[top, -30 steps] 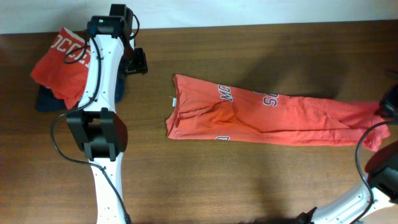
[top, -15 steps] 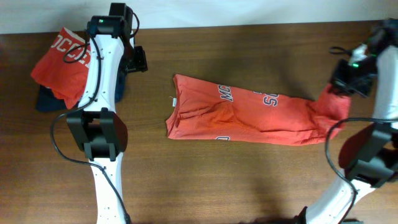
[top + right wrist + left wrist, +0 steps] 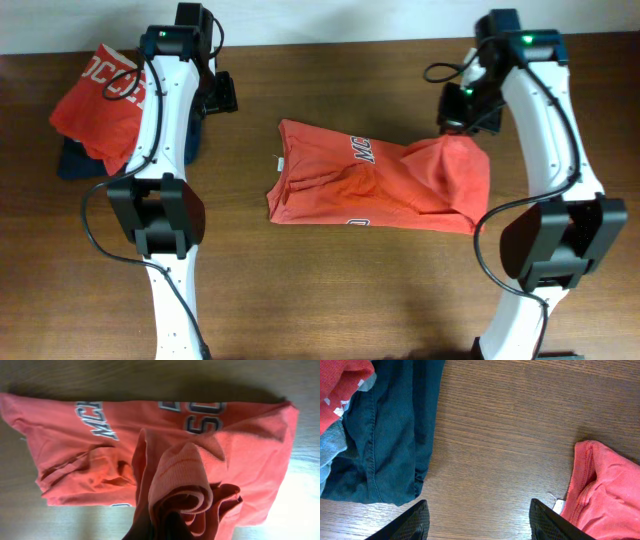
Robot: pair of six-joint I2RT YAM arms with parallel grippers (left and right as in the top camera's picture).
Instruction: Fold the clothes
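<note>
The coral-red T-shirt [image 3: 370, 185] with white lettering lies folded lengthwise across the middle of the table. My right gripper [image 3: 458, 122] is shut on its right end and holds that end lifted over the shirt's middle. In the right wrist view the bunched cloth [image 3: 187, 492] hangs from my hidden fingers above the lettered shirt. My left gripper [image 3: 220, 95] is open and empty over bare wood, left of the shirt. In the left wrist view its open jaws [image 3: 480, 522] sit between a dark navy garment [image 3: 390, 435] and the shirt's collar edge [image 3: 600, 490].
A second red garment [image 3: 95, 100] with white lettering lies on the dark navy folded garment [image 3: 80, 160] at the far left. The table's back edge runs along the top of the overhead view.
My right gripper has carried the shirt's right end up and leftward, folding it over the shirt's middle. The left arm has not moved.
</note>
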